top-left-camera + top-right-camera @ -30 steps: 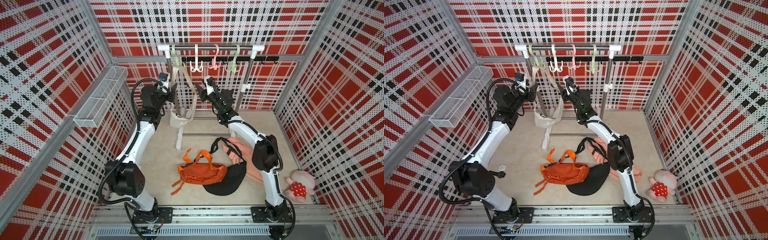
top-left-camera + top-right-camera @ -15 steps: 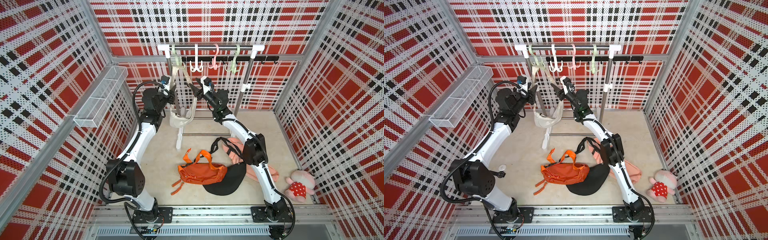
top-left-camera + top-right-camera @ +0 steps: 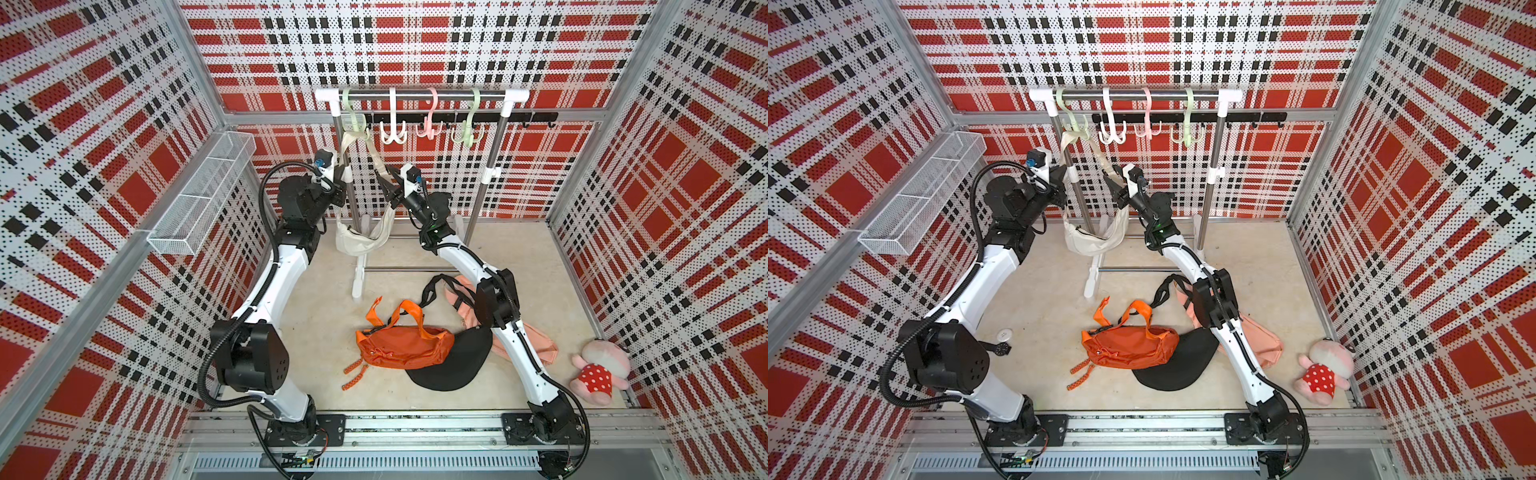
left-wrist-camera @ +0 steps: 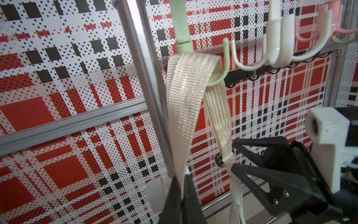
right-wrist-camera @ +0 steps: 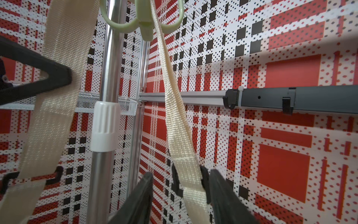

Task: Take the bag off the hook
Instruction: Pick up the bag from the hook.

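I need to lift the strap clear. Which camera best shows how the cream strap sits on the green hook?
Left wrist view: the strap drapes over one prong of the green hook, close and sharp. The right wrist view sees the hook from below; both top views show it small.

Both top views are bright, evenly lit from above, with soft faint shadows on the floor (image 3: 320, 336). Wide-angle bend: side walls (image 3: 83, 174) lean and curve toward the corners. Left wrist view is sharp on the bag strap (image 4: 182, 100), while the left gripper (image 4: 183, 184) up close is soft. Right wrist view: the near strap is blurry, there is sheen on the metal pole (image 5: 111, 64), and a diagonal shadow crosses the back wall (image 5: 290, 64).
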Motion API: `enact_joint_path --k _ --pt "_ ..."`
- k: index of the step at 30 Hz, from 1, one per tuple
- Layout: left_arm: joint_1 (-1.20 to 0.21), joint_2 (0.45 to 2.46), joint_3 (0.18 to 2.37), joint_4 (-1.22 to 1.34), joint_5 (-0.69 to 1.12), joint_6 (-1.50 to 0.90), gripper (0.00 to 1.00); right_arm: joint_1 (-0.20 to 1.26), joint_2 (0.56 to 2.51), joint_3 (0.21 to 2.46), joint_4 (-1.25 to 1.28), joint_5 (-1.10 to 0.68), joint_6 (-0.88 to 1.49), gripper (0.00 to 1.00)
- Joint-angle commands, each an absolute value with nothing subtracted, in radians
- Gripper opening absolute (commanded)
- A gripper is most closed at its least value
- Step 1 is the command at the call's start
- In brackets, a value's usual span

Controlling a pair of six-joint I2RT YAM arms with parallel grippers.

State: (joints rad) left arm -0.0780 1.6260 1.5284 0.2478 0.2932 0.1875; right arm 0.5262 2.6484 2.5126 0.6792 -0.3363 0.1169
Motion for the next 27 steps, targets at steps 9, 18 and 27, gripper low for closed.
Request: enact_joint_path --k 9,18,27 --pt "-0.008 1.569 1.516 0.323 0.479 0.126 0.0 0.534 2.686 2.557 0.698 -0.375 0.095 0.45" --pt "0.006 1.585 1.531 0.311 0.534 0.135 0.0 0.534 2.699 2.56 0.698 -0.414 0.098 0.35" --pt "0.01 1.588 1.519 0.323 0.502 0.131 0.0 0.537 2.604 2.43 0.74 -0.441 0.103 0.05"
